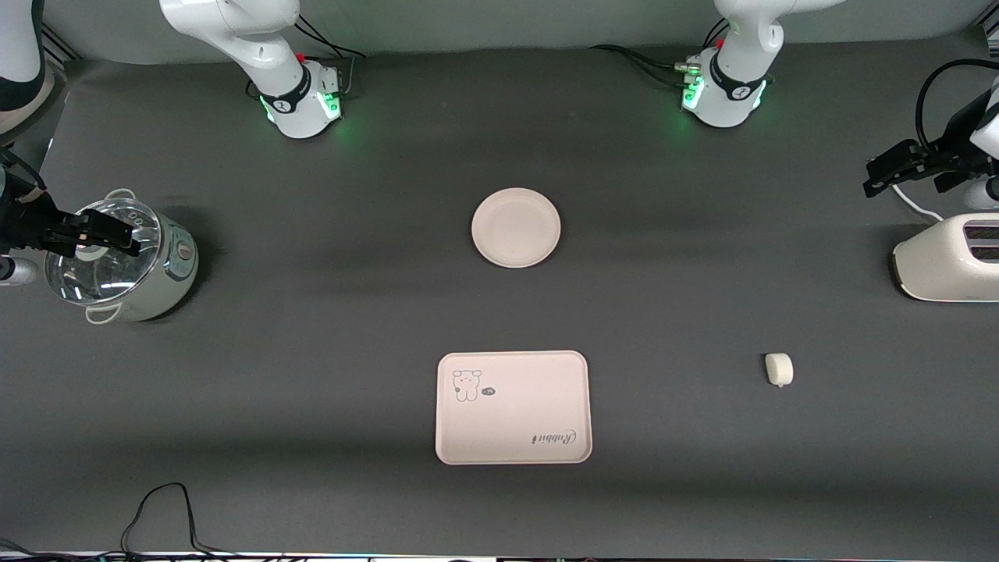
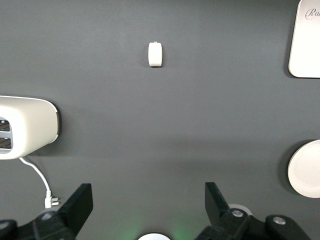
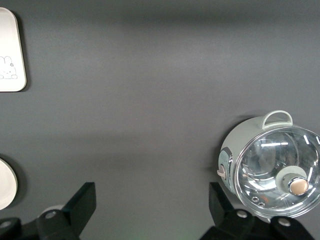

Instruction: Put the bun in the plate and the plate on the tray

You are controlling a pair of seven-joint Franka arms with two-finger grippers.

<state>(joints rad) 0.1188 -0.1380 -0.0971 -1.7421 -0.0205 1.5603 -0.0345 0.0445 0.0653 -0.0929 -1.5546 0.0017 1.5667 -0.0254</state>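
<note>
Front view: left claw (image 1: 878, 181) hanging spread above the toaster (image 1: 948, 257), right claw (image 1: 117, 234) spread over the cooker (image 1: 125, 261). Bun (image 1: 779, 368) needing a centred, gentle pinch.

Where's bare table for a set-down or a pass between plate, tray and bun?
Bare cloth lies between the plate and the tray, and between the tray and the bun. Crowded only at the ends: the pot under the open right gripper, the toaster under the open left gripper.
</note>
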